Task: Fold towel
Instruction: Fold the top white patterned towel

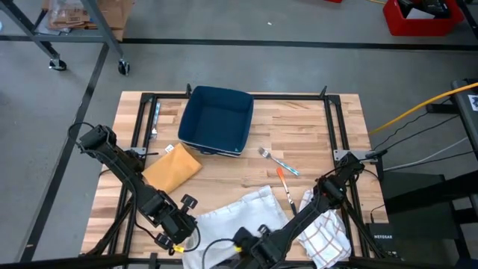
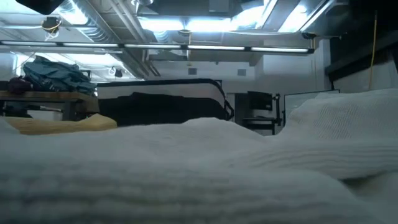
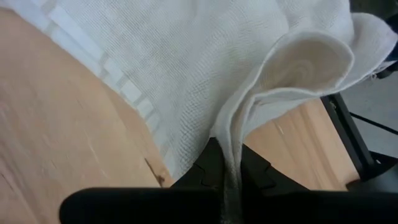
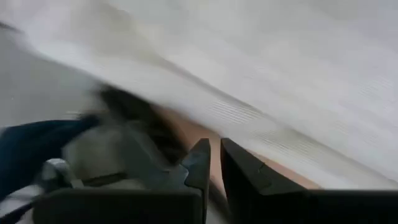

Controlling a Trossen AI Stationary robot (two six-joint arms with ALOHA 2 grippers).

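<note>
At the worktop's (image 1: 299, 134) near edge the white towel (image 1: 239, 213) lies rumpled, no fold finished. Left gripper (image 3: 227, 171) has its jaws clamped on a towel corner; right gripper's (image 4: 214, 163) jaws stand nearly together, grip unclear. Farther off sits a blue bin (image 1: 218, 119).

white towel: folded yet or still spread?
Mostly spread. The white towel lies flat by the table's near edge; only one edge is lifted and doubled, pinched in the left gripper.

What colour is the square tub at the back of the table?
Dark blue: the square plastic tub shows best in the high view.
</note>
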